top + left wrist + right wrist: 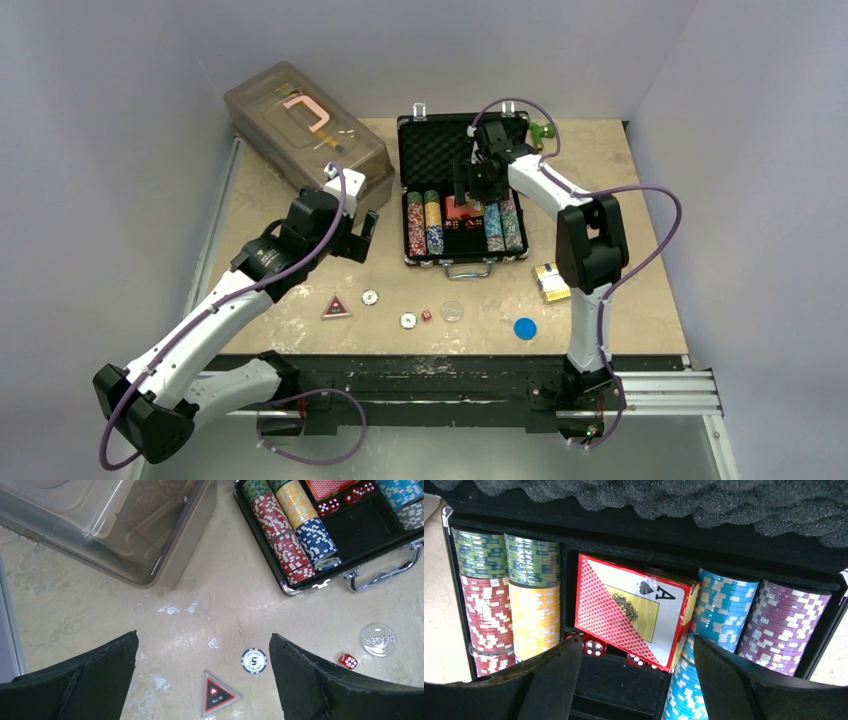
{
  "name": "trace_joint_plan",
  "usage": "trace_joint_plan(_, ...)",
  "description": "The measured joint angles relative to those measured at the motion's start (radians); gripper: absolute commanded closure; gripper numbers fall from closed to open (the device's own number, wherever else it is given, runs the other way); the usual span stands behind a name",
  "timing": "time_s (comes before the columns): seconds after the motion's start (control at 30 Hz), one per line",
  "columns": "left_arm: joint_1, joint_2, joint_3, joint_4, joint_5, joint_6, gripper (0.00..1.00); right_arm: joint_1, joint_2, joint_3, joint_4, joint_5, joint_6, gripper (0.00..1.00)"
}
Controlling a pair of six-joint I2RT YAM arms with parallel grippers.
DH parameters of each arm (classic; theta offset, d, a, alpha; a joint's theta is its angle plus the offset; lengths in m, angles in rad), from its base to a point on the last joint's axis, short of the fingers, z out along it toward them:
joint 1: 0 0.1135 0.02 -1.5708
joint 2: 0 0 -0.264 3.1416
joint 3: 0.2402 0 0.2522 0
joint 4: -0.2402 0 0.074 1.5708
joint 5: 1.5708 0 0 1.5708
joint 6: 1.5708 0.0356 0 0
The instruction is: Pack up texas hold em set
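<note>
The case (430, 155) lies open with its lid back. The right gripper (635, 642) hangs over the middle of the case, its fingers spread with nothing in them. The left gripper (202, 636) hangs left of the case, spread wide and empty too. Inside the case are four rows of chips (531, 605), one red deck (629, 610) and some dice (330, 505); I can see at least three. In front of the case lie two loose chips (254, 660), one die (347, 661), one triangle (217, 694), one clear disc (378, 639) and one blue disc (525, 328). One gold deck (550, 282) lies right of the case. The loose bits look small, hard, light and slick. They lie flat, so I would pinch each by its edges. The die may roll. The gold deck is boxy, so hold its long sides.
</note>
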Motion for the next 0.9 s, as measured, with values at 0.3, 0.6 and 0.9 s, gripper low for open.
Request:
trace_joint_plan(0.3,0.0,0.005,0.0,0.0,0.004,0.0,0.01,0.006,-0.008,-0.017,0.041,-0.003,-0.021,0.2)
trace_joint_plan(0.6,0.0,0.013,0.0,0.0,0.005,0.0,0.01,0.008,-0.002,-0.04,0.11,-0.093,-0.008,0.2)
trace_joint_plan(0.9,0.0,0.014,0.0,-0.001,0.009,0.0,0.01,0.006,-0.026,-0.112,0.167,-0.083,0.011,0.02)
